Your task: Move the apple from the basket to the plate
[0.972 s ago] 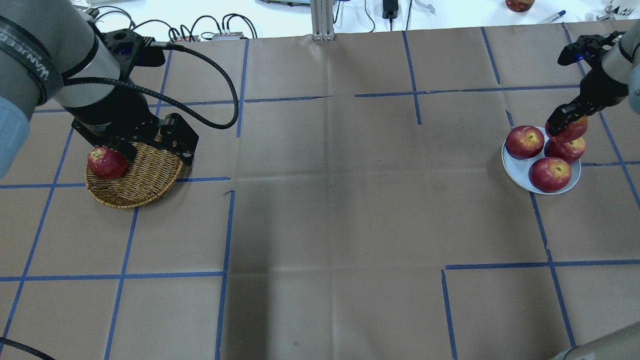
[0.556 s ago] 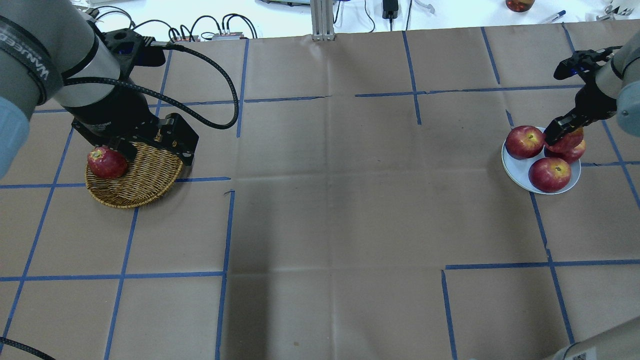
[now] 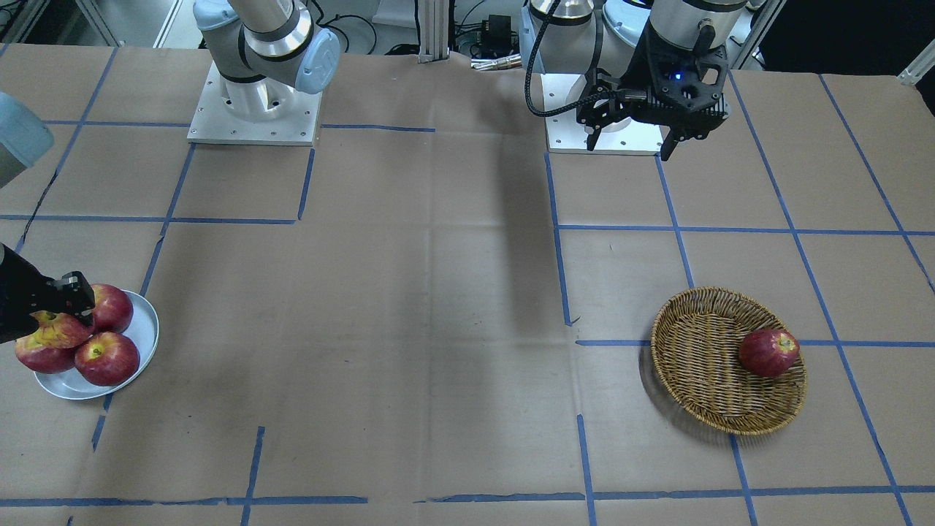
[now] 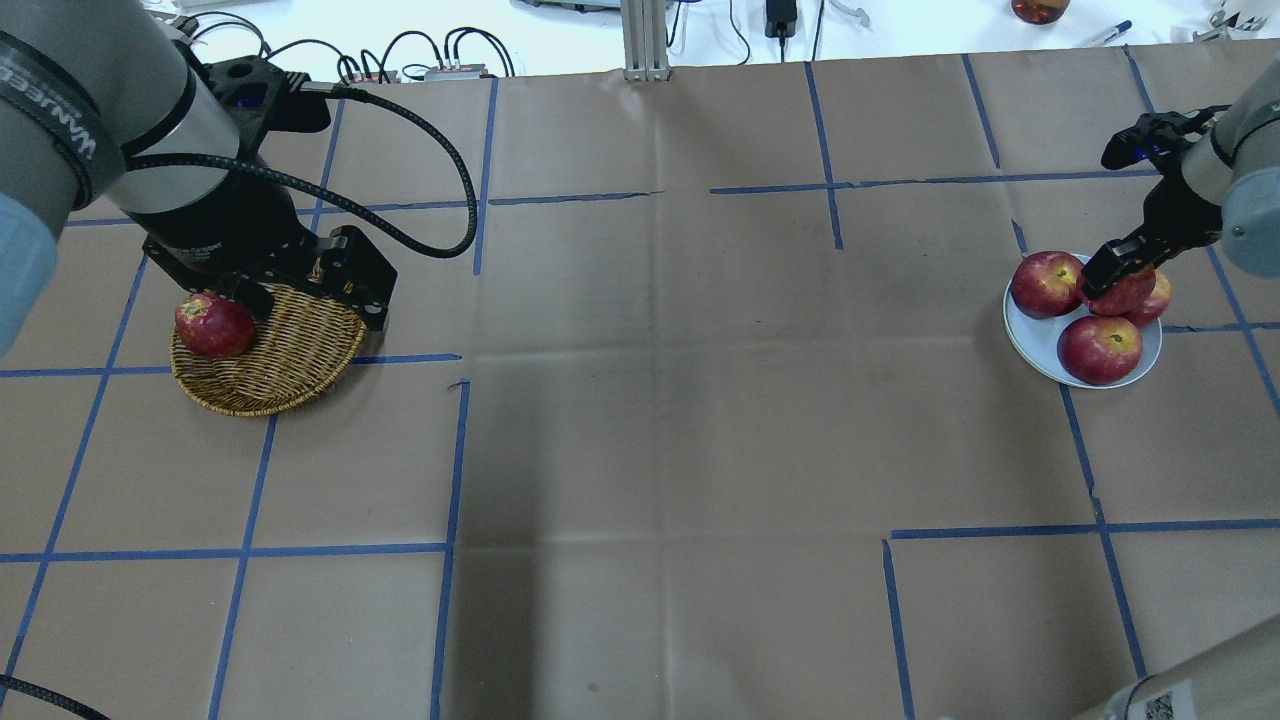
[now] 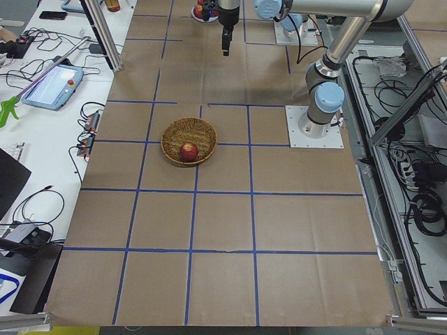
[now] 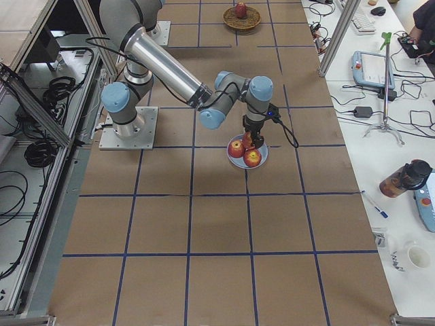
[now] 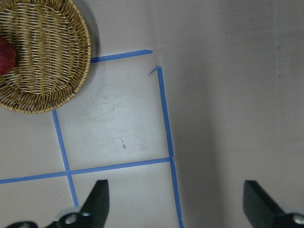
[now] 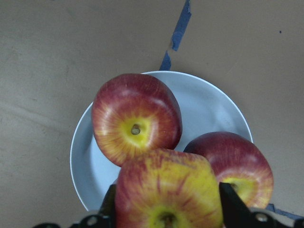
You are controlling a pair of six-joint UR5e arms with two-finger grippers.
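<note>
One plate [image 4: 1035, 345], light blue-grey, stands at the robot's right on the tabletop [image 4: 650, 400] and carries three red apples [image 3: 107, 358]. One red-and-yellow apple [image 8: 166, 183] is clamped between the two fingers of the right end effector [image 8: 169, 209], low over the plate and crowded against those three; whether it touches them cannot be told. One wicker basket [image 4: 290, 385] stands at the robot's left and holds one dark red apple [image 4: 213, 326] near its rim. The one left end effector [image 7: 175, 197], fingers spread wide and gripping nothing, is raised above the tabletop with the basket off to one side.
</note>
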